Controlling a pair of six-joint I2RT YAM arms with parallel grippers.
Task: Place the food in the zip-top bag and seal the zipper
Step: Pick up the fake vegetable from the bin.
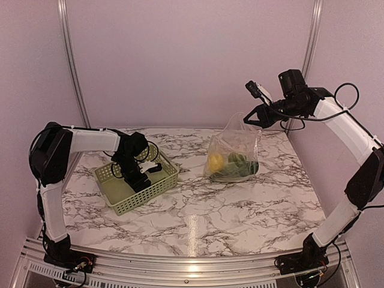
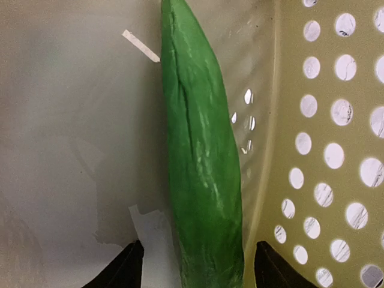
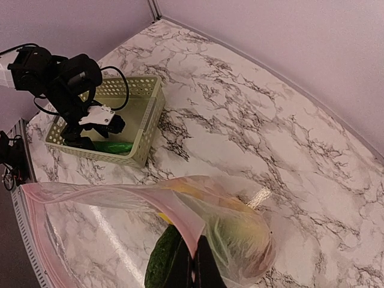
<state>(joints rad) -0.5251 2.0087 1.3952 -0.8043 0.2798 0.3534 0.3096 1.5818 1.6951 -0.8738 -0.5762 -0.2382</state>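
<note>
The left claw [image 1: 142, 176] reaches down into a pale green basket [image 1: 146, 194] at the left of the marbled surface [image 1: 240, 207]. Its two dark fingers stand wide apart on either side of a long green vegetable [image 2: 204, 168]. The left wrist view shows a sliver of space between each fingertip and the vegetable's skin, so nothing is gripped. The vegetable lies flat on the basket floor, close along the perforated side wall.

Across the surface to the right, the right claw [image 1: 255, 115] is raised well above the marble and is clamped tight on the upper edge of the clear bag [image 1: 237, 147]. The bag hangs from that pinch with its bottom resting on the surface, well apart from the basket. The pinkish zipper strip [image 3: 108, 192] stretches sideways from the fingers in the right wrist view, and the mouth looks unsealed, though the crinkled plastic makes this hard to judge.

Inside the bag a lemon [image 1: 215, 161] sits at the left, beside a heap of green produce at the bottom. A dark green cucumber [image 3: 161, 267] presses against the plastic near the claw's fingers. The other pieces blur together behind the film and cannot be told apart.
</note>
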